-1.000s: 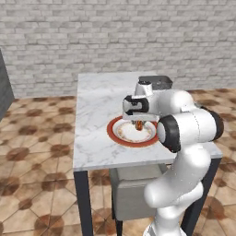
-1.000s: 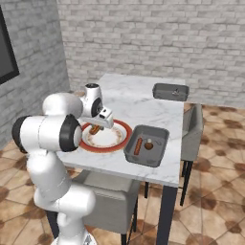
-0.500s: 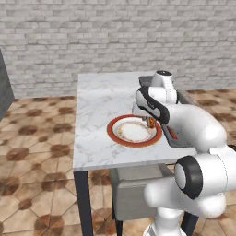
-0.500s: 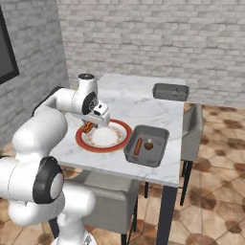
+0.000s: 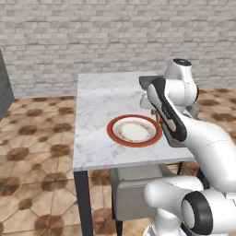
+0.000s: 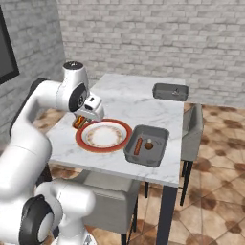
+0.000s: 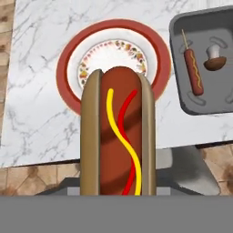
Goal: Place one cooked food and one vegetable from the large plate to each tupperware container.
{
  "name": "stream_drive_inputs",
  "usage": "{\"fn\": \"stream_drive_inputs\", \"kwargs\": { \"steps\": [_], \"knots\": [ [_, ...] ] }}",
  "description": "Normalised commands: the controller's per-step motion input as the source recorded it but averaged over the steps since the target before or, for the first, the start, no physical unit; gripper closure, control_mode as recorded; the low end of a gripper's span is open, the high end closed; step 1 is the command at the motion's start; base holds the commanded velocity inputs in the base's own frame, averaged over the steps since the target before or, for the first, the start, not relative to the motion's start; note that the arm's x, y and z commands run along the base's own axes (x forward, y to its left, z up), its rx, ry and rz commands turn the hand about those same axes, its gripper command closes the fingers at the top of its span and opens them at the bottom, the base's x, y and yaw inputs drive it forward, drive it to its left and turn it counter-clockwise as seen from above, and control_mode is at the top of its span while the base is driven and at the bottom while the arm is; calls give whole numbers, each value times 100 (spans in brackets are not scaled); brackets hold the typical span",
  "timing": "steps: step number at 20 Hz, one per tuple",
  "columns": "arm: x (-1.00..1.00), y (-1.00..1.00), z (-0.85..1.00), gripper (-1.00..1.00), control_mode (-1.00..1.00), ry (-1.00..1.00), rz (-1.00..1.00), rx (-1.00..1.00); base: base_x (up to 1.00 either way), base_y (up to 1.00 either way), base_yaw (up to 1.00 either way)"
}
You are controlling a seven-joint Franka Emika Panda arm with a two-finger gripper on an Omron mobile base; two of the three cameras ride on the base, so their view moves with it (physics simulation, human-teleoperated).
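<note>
My gripper [image 6: 82, 119] is shut on a hot dog [image 7: 117, 141] with yellow and red sauce lines, held in the air over the near edge of the large plate [image 7: 63, 68]. The plate, white with a red rim [image 6: 125, 130] [image 5: 112, 130], holds no food. To its right lies a dark grey tupperware container [image 7: 218, 98] [image 6: 160, 143] with a corn dog [image 7: 193, 73] and a mushroom [image 7: 214, 59] in it. A second tupperware container [image 6: 171, 91] stands at the table's far corner, its inside hard to see.
The marble table [image 5: 99, 106] has bare surface left of and behind the plate. A grey chair [image 6: 191, 129] stands at the table's right side and another [image 5: 133, 193] is tucked under its near edge. A brick wall runs behind.
The hand has risen off the plate with the hot dog and drawn back toward the plate's near edge. The trays and plate have not moved.
</note>
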Motion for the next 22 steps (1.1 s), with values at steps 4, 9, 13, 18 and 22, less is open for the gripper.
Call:
{"fn": "stream_drive_inputs", "kwargs": {
  "steps": [4, 9, 13, 18, 22],
  "knots": [
    [-20, -15, 10, 100, 100, 0, 0, 1, -72, -68, -6],
    [0, 0, 0, 100, 100, 0, 0, 0, -25, -100, -5],
    [0, 0, 0, 100, 100, 0, 0, 0, -5, -100, 0],
    [0, 0, 0, 100, 100, 0, 0, 0, 23, -100, 6],
    [0, 0, 0, 100, 100, 0, 0, 0, 55, -100, 34]
  ]
}}
